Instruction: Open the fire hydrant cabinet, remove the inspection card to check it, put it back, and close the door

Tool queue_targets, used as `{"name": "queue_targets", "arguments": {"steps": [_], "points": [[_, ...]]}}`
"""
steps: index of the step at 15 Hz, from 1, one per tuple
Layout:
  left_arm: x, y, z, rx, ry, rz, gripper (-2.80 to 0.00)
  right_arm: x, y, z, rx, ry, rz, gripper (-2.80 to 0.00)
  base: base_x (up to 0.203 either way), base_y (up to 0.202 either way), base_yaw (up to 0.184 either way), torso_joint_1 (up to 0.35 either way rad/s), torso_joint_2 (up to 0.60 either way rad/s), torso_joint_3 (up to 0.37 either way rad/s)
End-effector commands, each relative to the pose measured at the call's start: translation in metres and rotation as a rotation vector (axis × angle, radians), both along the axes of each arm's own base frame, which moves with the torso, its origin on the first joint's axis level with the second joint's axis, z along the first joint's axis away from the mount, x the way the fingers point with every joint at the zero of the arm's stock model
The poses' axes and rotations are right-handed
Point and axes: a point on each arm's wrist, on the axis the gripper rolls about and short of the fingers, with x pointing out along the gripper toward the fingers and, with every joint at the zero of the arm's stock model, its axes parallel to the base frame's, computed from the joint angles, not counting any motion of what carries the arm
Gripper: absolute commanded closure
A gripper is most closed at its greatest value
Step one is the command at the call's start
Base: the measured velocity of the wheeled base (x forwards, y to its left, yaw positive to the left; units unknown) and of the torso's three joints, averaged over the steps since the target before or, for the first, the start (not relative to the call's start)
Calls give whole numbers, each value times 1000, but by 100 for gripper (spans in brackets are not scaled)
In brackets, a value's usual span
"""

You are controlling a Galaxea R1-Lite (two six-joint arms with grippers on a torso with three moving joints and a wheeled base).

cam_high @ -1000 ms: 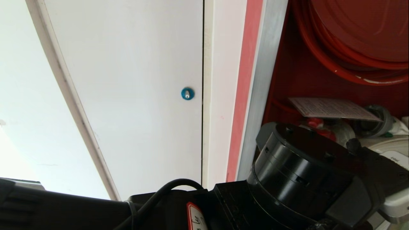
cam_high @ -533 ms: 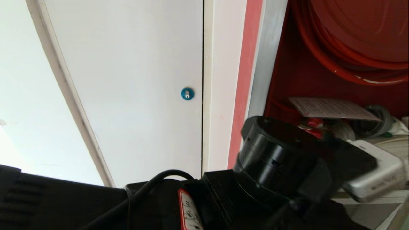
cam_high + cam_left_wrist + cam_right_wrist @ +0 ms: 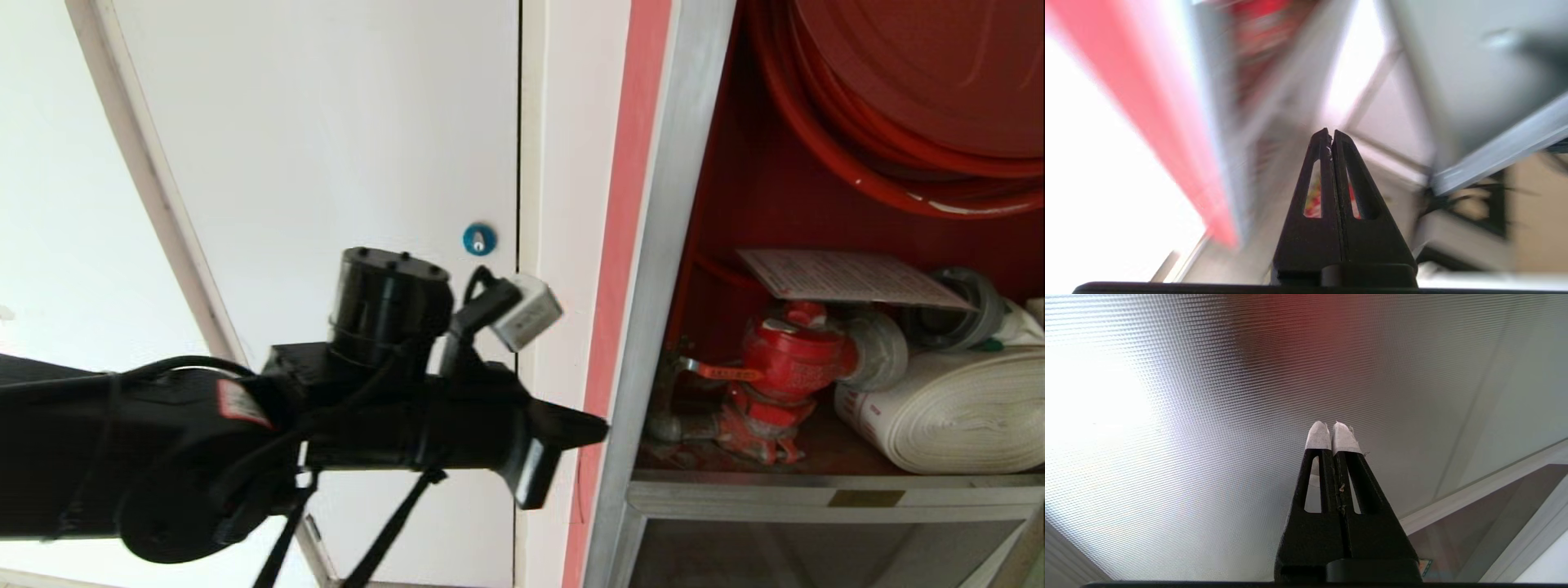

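Observation:
The fire hydrant cabinet [image 3: 653,269] stands open at the right, red inside, with its hose reel [image 3: 898,90] up top. The inspection card [image 3: 849,278] lies flat on the red valve [image 3: 784,359], next to the white rolled hose [image 3: 955,408]. My left gripper [image 3: 600,428] reaches in from the left, shut and empty, its tip at the cabinet's left frame, well short of the card. In the blurred left wrist view the left gripper [image 3: 1331,132] holds nothing. The door [image 3: 1486,522], dark glass in a silver frame, shows at the bottom of the head view and in the right wrist view. My right gripper [image 3: 1333,426] is parked, shut and empty.
A plain white panel with a blue round lock [image 3: 479,239] fills the wall left of the cabinet, with a red stripe [image 3: 620,245] along the frame. The framed glass door sits under the cabinet shelf. A textured translucent panel [image 3: 1188,416] faces the right gripper.
My left arm has swung from the lower right, close to the camera, out to the left. That has uncovered the valve and hose. The card and right arm have not moved.

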Motion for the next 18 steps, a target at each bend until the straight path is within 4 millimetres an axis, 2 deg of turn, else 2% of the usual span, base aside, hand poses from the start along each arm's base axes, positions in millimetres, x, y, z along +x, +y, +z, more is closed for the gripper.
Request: {"name": "queue_targets", "arguments": {"steps": [1,3,6,9,11,14,17,18], "points": [[-9,50,11,-19,-41,105,0,0,0,-1,0,4,3,0,0,0,0,0,0,0],[-23,90,17,-30,-79,203,0,0,0,-1,0,4,1,0,0,0,0,0,0,0],[-62,148,17,-55,-145,375,0,0,0,-1,0,4,1,0,0,0,0,0,0,0],[-108,187,14,-91,-243,542,0,0,0,-1,0,4,2,0,0,0,0,0,0,0],[-142,201,9,-113,-318,634,0,0,0,-1,0,4,2,0,0,0,0,0,0,0],[-190,209,-2,-131,-388,694,0,0,0,-1,0,3,3,0,0,0,0,0,0,0],[-229,211,-17,-152,-447,712,0,0,0,-1,0,4,2,0,0,0,0,0,0,0],[-236,211,-23,-147,-438,722,0,0,0,-1,0,4,2,0,0,0,0,0,0,0]]}}
